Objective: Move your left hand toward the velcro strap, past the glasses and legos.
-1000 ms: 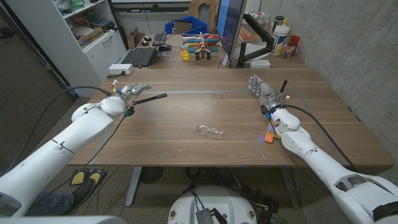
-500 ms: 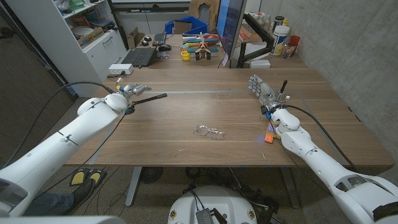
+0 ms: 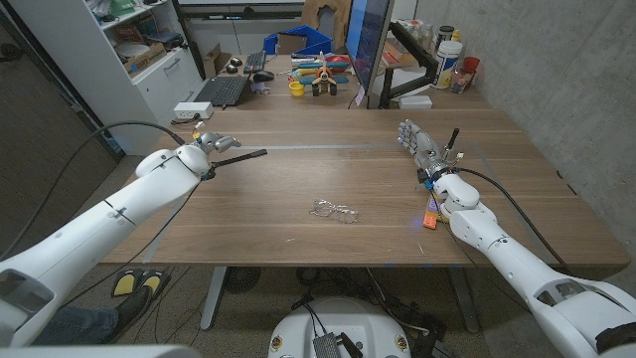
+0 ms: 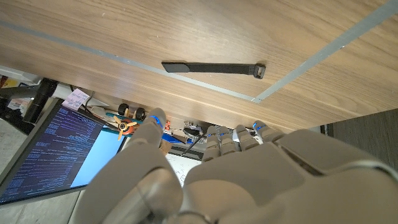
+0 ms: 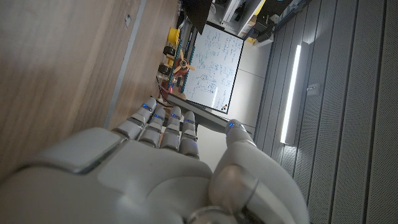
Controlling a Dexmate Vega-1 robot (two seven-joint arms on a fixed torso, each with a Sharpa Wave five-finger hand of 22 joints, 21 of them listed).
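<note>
Since approx 1 s earlier the left arm had pushed further out over the table (image 3: 328, 179); the left hand (image 3: 214, 142) had crept a little closer to the velcro strap (image 3: 238, 157) and now sat just beside its near end, not clearly touching it. Right arm and everything else on the table had stayed where they were.

The wooden table carried a thin pale line across its far half. The left arm came in from the near-left corner w/ a black cable looping over it. The right arm came in from the near-right corner; the right hand (image 3: 420, 142) stood near the table's right side, fingers (image 3: 407, 129) together and reaching away from the robot, holding nothing. In the right wrist view the right hand's fingers (image 5: 163, 121) lay side by side, thumb apart.

Left hand's fingers (image 4: 239, 137) were loosely extended, thumb apart, nothing held; in the left wrist view the black strap (image 4: 212, 67) lay flat beyond the fingertips, clear of them.

Clear-framed glasses (image 3: 333, 210) lay mid-table, well apart from both hands. A small orange lego piece (image 3: 431, 219) lay by the right forearm, near the front-right edge.
</note>
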